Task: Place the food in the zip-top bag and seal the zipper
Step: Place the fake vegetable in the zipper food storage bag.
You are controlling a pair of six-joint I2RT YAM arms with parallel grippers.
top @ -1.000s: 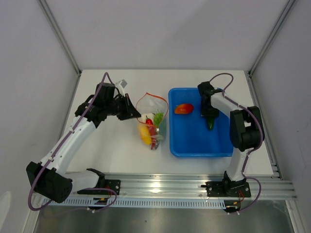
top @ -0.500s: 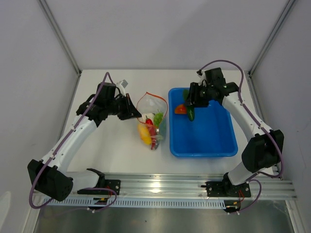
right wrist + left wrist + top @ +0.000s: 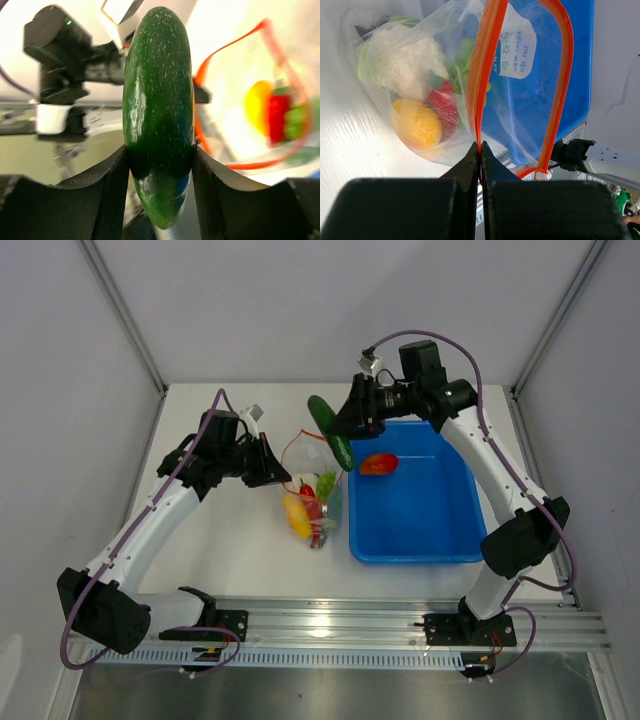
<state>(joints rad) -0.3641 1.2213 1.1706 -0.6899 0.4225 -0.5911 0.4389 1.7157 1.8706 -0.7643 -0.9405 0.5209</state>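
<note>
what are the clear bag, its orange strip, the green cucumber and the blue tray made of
Clear crinkly zip-top bag: thin plastic film, glossy; it creases and the food shows through.
Red-orange zipper strip: stiffer coloured plastic, holding a smooth loop.
Dark green toy cucumber: probably hard plastic, shiny with pale speckles; could be rubber.
Blue rectangular tray: likely moulded plastic, uniform colour, soft sheen.

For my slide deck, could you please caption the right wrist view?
Right end effector grips a dark green cucumber before the open zip-top bag.
</note>
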